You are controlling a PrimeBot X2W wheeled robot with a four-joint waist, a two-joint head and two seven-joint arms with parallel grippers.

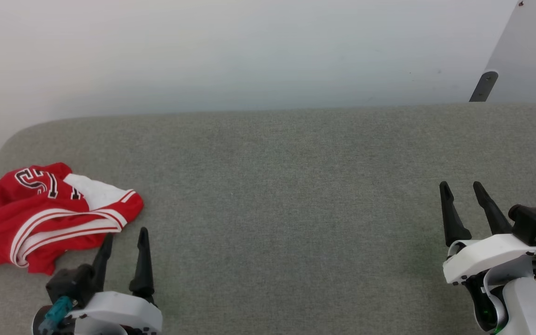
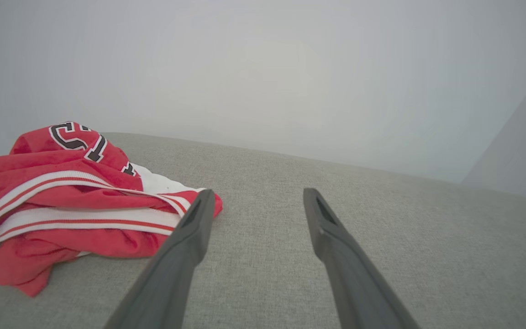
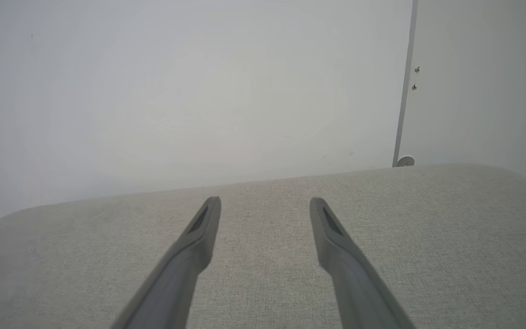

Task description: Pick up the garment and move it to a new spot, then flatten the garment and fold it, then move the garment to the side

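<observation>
Red jersey (image 1: 49,209), crumpled at nine o'clock by the empty, spread left gripper (image 1: 126,232), could slip from a single-fold pinch; right gripper (image 1: 460,184) likewise spread.

Soft, even light falls on the grey padded surface (image 1: 296,186), leaving only a faint shadow beneath the crumpled shirt (image 2: 62,214). The white wall (image 1: 249,56) looks hazy and washed out in both wrist views, where the surface's far edge bows.

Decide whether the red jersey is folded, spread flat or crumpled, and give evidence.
Crumpled. The garment lies bunched in a heap, its striped trim twisted across it, numerals partly hidden by folds.
</observation>
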